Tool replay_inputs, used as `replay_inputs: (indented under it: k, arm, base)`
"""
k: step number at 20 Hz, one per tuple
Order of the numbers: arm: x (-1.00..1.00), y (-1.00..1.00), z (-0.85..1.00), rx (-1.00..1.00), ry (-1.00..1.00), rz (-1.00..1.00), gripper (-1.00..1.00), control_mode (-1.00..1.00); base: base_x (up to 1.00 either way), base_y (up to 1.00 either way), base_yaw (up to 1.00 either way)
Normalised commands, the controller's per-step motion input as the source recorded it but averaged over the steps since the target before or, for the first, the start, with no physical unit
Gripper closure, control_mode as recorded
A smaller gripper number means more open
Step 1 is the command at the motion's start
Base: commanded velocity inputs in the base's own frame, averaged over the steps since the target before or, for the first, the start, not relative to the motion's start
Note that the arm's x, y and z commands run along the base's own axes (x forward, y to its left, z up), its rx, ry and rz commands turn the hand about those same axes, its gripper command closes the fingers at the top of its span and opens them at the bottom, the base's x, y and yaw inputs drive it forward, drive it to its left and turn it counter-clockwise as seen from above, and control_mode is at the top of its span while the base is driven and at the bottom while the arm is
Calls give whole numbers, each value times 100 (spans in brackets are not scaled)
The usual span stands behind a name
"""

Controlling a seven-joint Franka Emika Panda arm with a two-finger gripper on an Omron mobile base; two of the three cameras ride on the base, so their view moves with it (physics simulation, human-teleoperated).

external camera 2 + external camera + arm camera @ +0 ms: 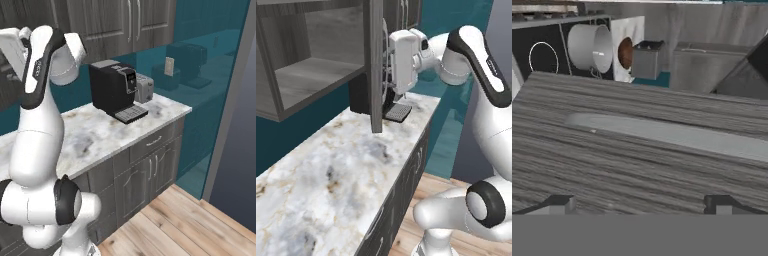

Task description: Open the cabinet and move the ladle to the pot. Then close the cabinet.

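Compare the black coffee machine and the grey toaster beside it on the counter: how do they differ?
The coffee machine is black, the toaster light grey. The coffee machine stands clearly taller than the toaster. The coffee machine has a drip tray jutting out in front; the toaster shows none. Both stand on the marble counter, side by side.
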Motion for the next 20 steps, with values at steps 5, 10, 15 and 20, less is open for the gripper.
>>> replay_inputs:
  k: [5,10,15,20]
  arm:
    - [42,100,-59,-8,-9,-62,-100,-100]
    - [67,97,-85,-3,-11,-65,-100,-100]
    - [84,87,-67,-2,-17,-66,-100,-100]
    - [86,94,-49,0,-22,-60,-100,-100]
  base:
    - [0,0,0]
    - [0,0,0]
    - [0,0,0]
    - [0,0,0]
